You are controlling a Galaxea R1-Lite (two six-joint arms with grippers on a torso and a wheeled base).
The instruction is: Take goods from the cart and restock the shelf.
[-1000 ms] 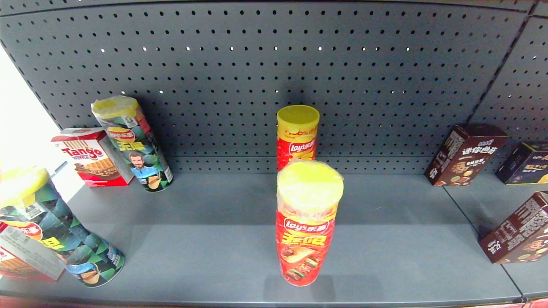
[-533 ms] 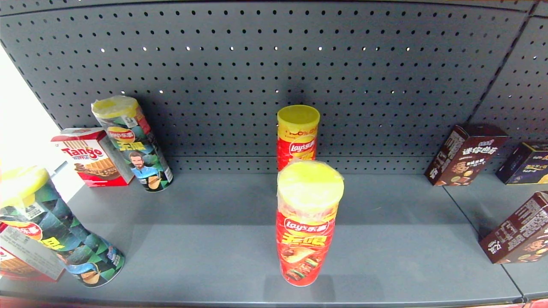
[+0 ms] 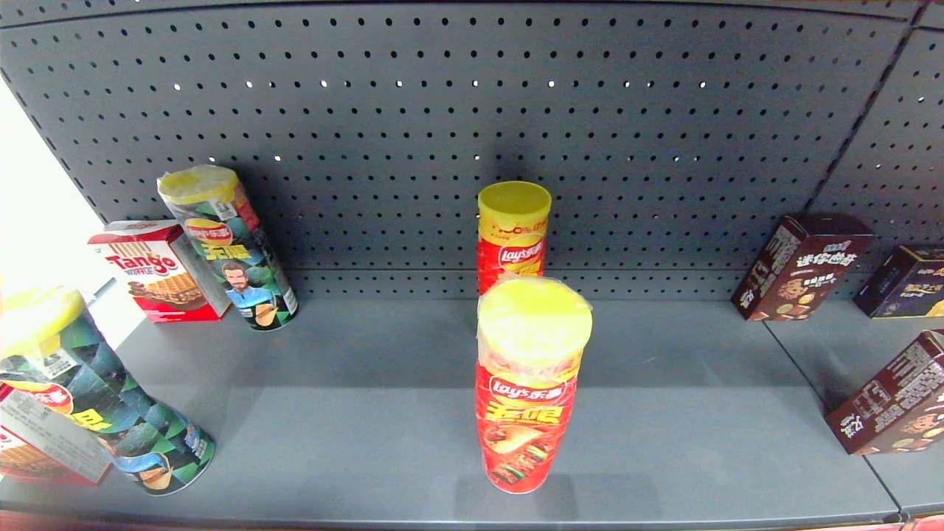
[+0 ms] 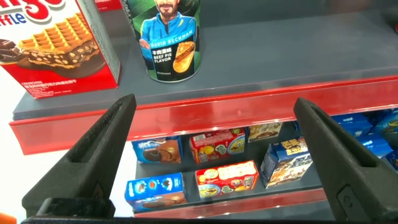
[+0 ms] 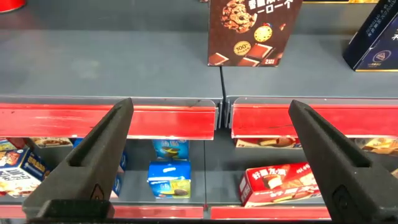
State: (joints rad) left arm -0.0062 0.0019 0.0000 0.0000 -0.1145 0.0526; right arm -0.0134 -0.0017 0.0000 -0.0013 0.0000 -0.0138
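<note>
Right now the left gripper [image 4: 214,104] and the right gripper [image 5: 211,104] are gaping wide and carrying nothing, pointing at the front edge of the shelf [image 3: 369,413]. Two upright red cans [image 3: 531,383] are standing one behind the other at the head frame's centre. A green can [image 4: 168,37] is sitting beyond the left gripper and a brown box [image 5: 255,31] beyond the right, so neither arm is looking nearer to them.
</note>
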